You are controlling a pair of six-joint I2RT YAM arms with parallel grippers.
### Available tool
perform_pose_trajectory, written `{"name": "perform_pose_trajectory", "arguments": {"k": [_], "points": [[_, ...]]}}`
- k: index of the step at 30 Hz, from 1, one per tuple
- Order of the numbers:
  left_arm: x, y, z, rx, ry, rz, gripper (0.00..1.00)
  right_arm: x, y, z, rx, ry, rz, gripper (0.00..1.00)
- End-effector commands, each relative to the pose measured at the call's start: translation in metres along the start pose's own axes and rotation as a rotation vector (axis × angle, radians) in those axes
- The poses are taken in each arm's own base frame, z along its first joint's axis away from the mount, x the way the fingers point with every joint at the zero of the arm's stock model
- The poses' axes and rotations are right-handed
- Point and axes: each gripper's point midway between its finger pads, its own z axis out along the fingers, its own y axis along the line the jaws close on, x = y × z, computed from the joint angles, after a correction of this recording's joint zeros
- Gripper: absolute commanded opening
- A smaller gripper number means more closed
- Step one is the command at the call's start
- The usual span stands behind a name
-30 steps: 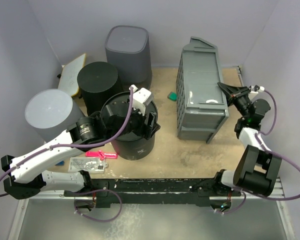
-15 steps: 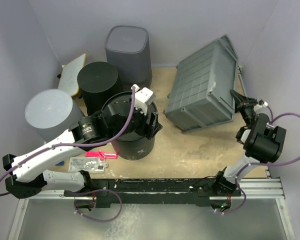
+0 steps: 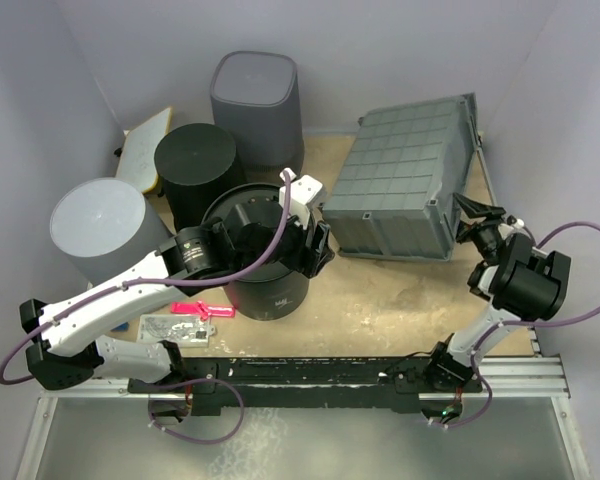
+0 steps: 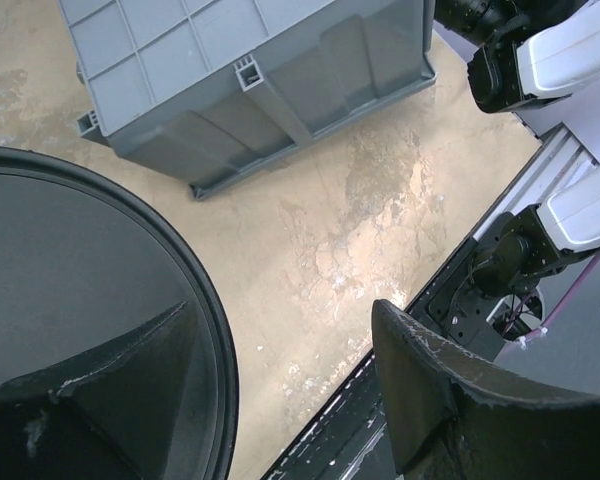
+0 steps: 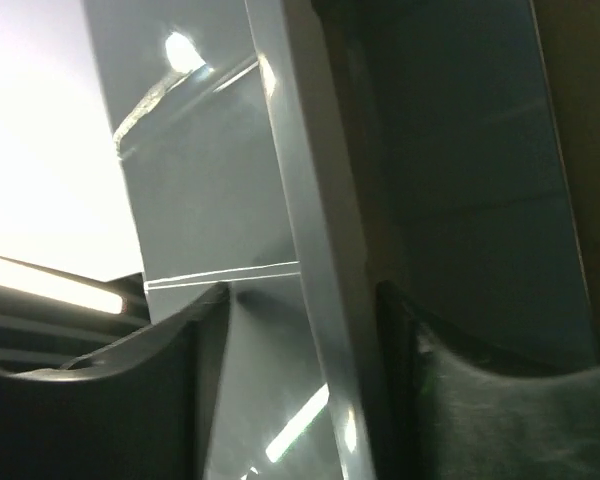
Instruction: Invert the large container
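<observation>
Top view: the large container (image 3: 405,180), a grey plastic crate, sits bottom-up at the back right of the counter (image 3: 400,300), its ribbed grid base showing.

Left wrist: left fingers (image 4: 430,400) are spread wide, one on either side of the black bucket (image 4: 100,300)'s smooth round rim. Inside is too dark to read.

Right wrist: right fingers (image 5: 480,410) are parted around the crate's glossy edge, not pinching it.
</observation>
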Motion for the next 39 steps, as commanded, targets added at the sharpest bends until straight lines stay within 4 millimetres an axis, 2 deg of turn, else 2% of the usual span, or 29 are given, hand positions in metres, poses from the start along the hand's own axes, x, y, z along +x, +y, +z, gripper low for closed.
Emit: {"name": "perform_pose_trajectory", "arguments": {"k": [1,6,9,13,18,21,22,27,30,32,33,35,36,37,39], "points": [[-0.032,-0.011,-0.012,0.051,-0.099,-0.007,0.68,0.026,-0.002,-0.006,0.076,0.064,-0.153,0.68],[-0.044,-0.014,-0.023,0.069,-0.139,-0.020,0.69,0.017,-0.023,-0.014,0.271,-0.031,-0.254,0.89],[-0.054,-0.012,-0.030,0.058,-0.174,-0.031,0.70,0.005,-0.037,-0.032,0.476,-0.137,-0.351,0.99],[-0.061,-0.004,-0.036,0.015,-0.207,-0.041,0.75,-0.013,-0.039,-0.065,0.691,-0.334,-0.420,1.00],[-0.065,0.010,-0.041,-0.053,-0.245,-0.062,0.78,-0.036,-0.028,-0.098,0.874,-0.534,-0.486,1.00],[-0.069,0.026,-0.045,-0.139,-0.274,-0.080,0.78,-0.045,-0.019,-0.115,0.983,-0.617,-0.496,1.00],[-0.070,0.031,-0.047,-0.167,-0.285,-0.091,0.78,-0.046,-0.019,-0.120,1.012,-0.631,-0.500,1.00],[-0.079,0.060,-0.061,-0.322,-0.368,-0.179,0.79,-0.039,0.010,-0.116,0.995,-0.666,-0.590,1.00],[-0.083,0.085,-0.076,-0.461,-0.442,-0.271,0.79,-0.023,0.035,-0.100,0.928,-0.653,-0.724,1.00],[-0.083,0.101,-0.086,-0.553,-0.490,-0.332,0.79,-0.001,0.061,-0.075,0.824,-0.586,-0.887,1.00],[-0.082,0.108,-0.089,-0.595,-0.506,-0.341,0.79,0.016,0.071,-0.058,0.744,-0.505,-0.987,1.00],[-0.076,0.119,-0.093,-0.665,-0.521,-0.345,0.80,0.068,0.095,-0.021,0.465,-0.258,-1.183,1.00],[-0.074,0.125,-0.095,-0.701,-0.528,-0.346,0.80,0.093,0.103,-0.009,0.339,-0.154,-1.228,1.00],[-0.070,0.129,-0.096,-0.729,-0.527,-0.344,0.80,0.113,0.108,-0.001,0.250,-0.073,-1.251,1.00],[-0.066,0.133,-0.096,-0.761,-0.515,-0.332,0.80,0.138,0.110,0.008,0.190,0.019,-1.291,1.00]]}}
